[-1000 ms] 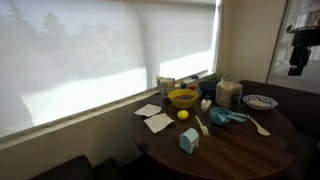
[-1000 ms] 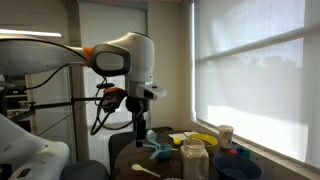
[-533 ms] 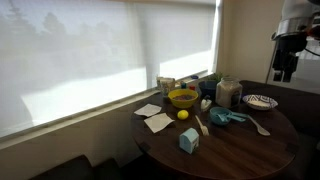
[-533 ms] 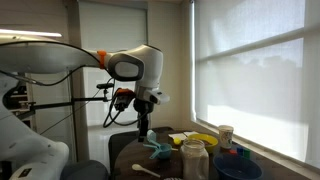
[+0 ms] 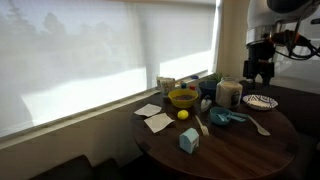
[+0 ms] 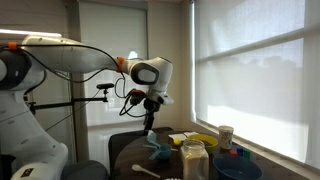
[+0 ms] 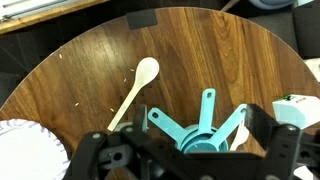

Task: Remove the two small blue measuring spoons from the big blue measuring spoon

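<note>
The round table (image 7: 210,45) is dark brown wood, smooth, with grain lines and a soft shine. The blue spoons (image 7: 200,138) look like smooth plastic. The pale spoon (image 7: 133,92) looks like matt wood. The jar (image 5: 229,93) is clear glass. The yellow bowl (image 5: 183,98) looks shiny.

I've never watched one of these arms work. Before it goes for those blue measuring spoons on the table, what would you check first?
1. The gripper open and empty: ok, the jaws stand wide with nothing between them.
2. The blue measuring spoons in sight: ok, they sit low in the middle of the wrist view.
3. Spoons stacked together: ok, three handles fan out from one bowl.
4. Which handle belongs to which spoon: cannot tell.
5. Room around them: ok, the pale spoon lies apart on the table.
6. Gripper clear of the table: ok, it hangs above it in both exterior views.
</note>
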Robot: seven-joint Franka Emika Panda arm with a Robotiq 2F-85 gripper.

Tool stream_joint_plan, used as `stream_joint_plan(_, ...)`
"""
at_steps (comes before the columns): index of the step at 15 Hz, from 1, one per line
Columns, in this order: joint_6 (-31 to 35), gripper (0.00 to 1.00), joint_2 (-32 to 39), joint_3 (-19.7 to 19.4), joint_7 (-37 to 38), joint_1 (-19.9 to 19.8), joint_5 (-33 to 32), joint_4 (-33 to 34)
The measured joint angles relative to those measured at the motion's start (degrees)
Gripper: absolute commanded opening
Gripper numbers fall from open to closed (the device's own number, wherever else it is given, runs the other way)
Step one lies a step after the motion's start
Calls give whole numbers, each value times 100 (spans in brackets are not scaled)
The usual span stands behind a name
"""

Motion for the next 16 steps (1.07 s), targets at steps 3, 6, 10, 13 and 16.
stream_joint_plan(3,0,100,186,56,115,-3,0,115)
stream_joint_plan(6,0,100,188,53,118,-5,-5,142)
stream_joint_plan(10,106,100,247,79,93,38,8,81)
stream_joint_plan(13,263,100,314,112,29,104,8,-44)
stream_joint_plan(16,389,100,382,142,-6,170,8,-175)
